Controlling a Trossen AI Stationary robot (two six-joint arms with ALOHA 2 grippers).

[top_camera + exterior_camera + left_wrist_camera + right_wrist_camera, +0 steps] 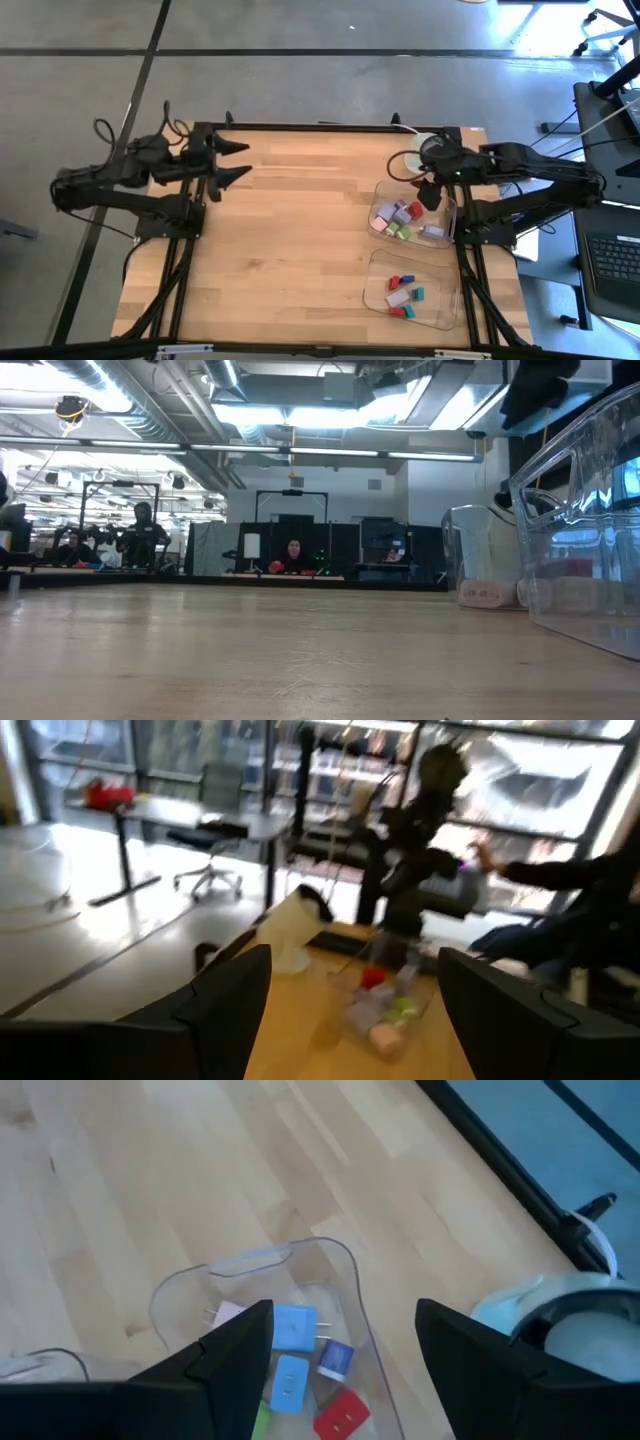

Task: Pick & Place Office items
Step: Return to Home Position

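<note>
Your right tool hangs open above the farther clear tray of office items: probably light, hard, slippery, so pinch flat sides. Left tool waits open at far-left corner of desk.

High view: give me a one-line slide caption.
Right pincer open above the top tray of coloured pieces; bottom tray holds more; left pincer open, waiting at the table's left corner.

The counter is pale wood, matt, with fine grain. The trays are clear glossy plastic; the office items inside look smooth, coloured plastic.
</note>
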